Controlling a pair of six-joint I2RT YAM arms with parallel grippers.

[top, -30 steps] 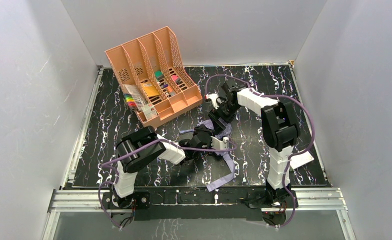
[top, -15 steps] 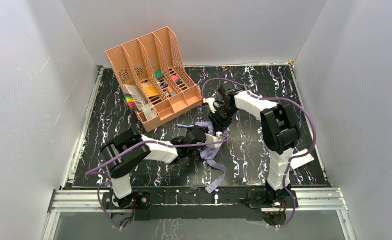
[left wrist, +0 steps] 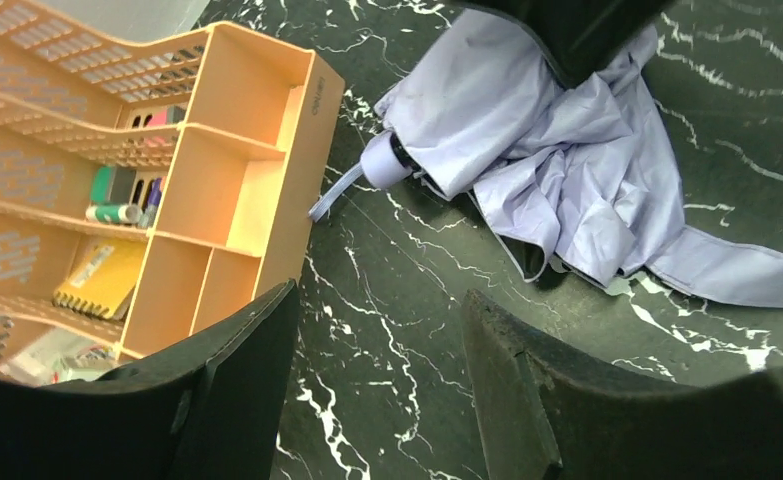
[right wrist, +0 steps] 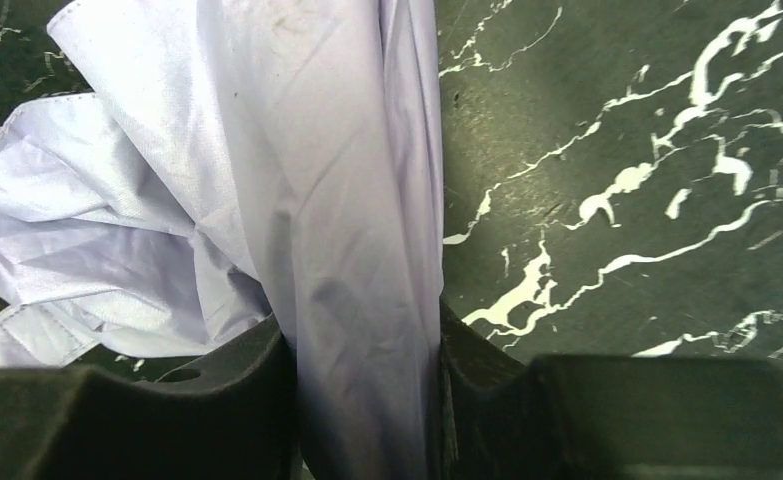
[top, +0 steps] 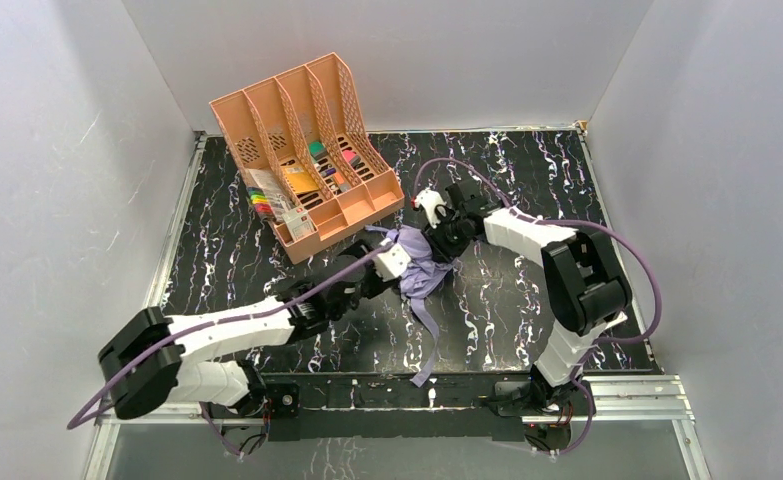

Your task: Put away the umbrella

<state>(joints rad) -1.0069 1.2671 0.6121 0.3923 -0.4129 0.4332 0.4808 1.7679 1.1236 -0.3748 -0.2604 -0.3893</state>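
Observation:
The pale lavender umbrella [top: 417, 262] lies crumpled on the black marbled table, just in front of the peach file organiser [top: 302, 150]. Its long strap [top: 429, 335] trails toward the near edge. My right gripper [top: 439, 240] comes in from the right and is shut on a fold of the umbrella's fabric [right wrist: 357, 230], which fills the gap between its fingers [right wrist: 237, 400]. My left gripper [left wrist: 379, 330] stands open just short of the umbrella [left wrist: 557, 160], with only bare table between its fingers. The umbrella's rounded end [left wrist: 379, 163] points toward the organiser [left wrist: 217, 200].
The organiser holds pens, markers and a yellow pad in its slots [top: 307, 180]. A white sheet [top: 607, 320] lies beside the right arm's base. White walls close in the table on three sides, and a metal rail [top: 397, 395] runs along the near edge.
My left gripper let go of the umbrella and opened as its arm lifted it up and to the left. My right gripper closed on the fabric. The umbrella shifted toward the organiser.

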